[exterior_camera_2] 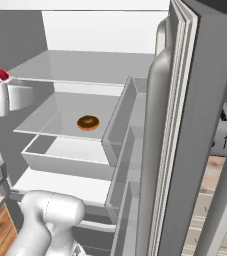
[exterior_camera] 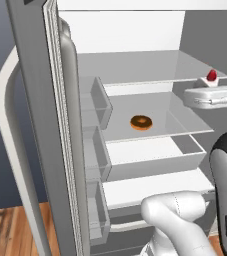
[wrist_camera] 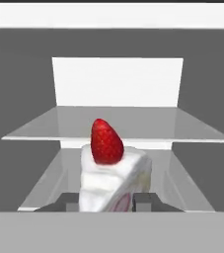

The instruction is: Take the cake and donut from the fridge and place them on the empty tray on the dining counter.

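Gripper [wrist_camera: 107, 201] closed on the cake [wrist_camera: 112, 180], held in front of the open fridge [exterior_camera: 135, 30]; strawberry on top; donut [exterior_camera: 141, 122] lies on the middle glass shelf [exterior_camera: 185, 125], well apart.

— What did we see in the fridge [exterior_camera_2: 105, 35]?
— The donut [exterior_camera_2: 88, 122] lay on the middle glass shelf [exterior_camera_2: 50, 117], centre-left of the frame.
— And at the left edge?
— We saw the cake [exterior_camera_2: 3, 76]'s red berry above the white hand.
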### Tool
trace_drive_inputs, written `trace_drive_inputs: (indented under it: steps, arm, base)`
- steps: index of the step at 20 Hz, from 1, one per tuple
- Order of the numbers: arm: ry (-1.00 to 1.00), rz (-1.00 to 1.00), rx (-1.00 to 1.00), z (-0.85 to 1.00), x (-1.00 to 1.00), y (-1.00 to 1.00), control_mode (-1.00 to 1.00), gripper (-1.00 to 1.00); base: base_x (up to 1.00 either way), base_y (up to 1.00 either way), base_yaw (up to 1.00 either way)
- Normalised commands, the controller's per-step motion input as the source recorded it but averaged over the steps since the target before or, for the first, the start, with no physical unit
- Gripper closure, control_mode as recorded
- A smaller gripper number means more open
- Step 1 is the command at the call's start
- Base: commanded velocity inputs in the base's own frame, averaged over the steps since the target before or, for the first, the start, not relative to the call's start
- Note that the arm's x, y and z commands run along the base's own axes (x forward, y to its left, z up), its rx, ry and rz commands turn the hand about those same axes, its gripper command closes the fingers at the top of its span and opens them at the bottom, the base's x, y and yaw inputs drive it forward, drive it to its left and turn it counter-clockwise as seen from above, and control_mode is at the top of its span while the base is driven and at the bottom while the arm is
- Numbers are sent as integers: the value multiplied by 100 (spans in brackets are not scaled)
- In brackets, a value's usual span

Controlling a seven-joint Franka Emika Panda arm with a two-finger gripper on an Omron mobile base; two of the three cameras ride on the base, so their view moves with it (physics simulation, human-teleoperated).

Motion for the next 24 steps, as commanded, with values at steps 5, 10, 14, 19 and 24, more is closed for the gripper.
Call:
trace_drive_inputs:
  steps: [5, 10, 14, 19, 24]
  arm:
    - [11, 0, 0, -4, -51, -2, -100, 100]
    - [11, 0, 0, 0, -58, -4, -100, 100]
    - [0, 0, 0, 0, 0, 0, 100, 100]
    - [0, 0, 0, 0, 0, 0, 100, 100]
    - [0, 0, 0, 0, 0, 0, 100, 100]
  base:
    - [0, 0, 0]
    - [0, 0, 0]
    - [-76, -1, 0]
    - [-100, 0, 2]
    - [-100, 0, 3]
